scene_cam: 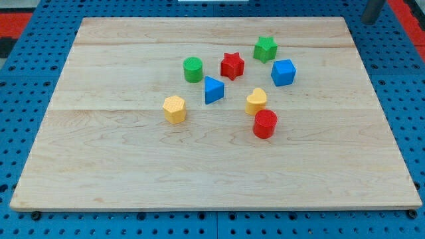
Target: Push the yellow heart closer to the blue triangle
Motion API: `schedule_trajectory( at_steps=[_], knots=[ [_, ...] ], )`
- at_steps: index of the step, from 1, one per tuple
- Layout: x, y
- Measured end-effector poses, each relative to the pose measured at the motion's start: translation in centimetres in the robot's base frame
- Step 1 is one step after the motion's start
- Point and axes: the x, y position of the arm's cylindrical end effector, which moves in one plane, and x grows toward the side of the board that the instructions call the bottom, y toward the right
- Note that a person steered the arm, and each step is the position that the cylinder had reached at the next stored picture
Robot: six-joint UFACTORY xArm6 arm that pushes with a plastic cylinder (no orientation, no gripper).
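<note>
The yellow heart [255, 101] lies on the wooden board [119, 166] right of centre. The blue triangle [212, 89] lies a short way to its left and slightly higher. A red cylinder [264, 123] sits just below the heart, almost touching it. My rod shows only as a dark stub at the view's top right corner [372, 11], off the board and far from all blocks; its tip is at about [367, 22].
A yellow hexagon [174, 109] lies left of the triangle. A green cylinder [193, 69], a red star [232, 65], a green star [265, 48] and a blue cube [283, 72] lie above the triangle and heart. A blue pegboard surrounds the board.
</note>
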Motion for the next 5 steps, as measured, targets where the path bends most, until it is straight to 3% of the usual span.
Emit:
schedule_trajectory(
  at_steps=[1, 2, 4, 5],
  knots=[
    [0.1, 0.0],
    [5.5, -1.3],
    [20.2, -7.7],
    [23.2, -14.2]
  ],
)
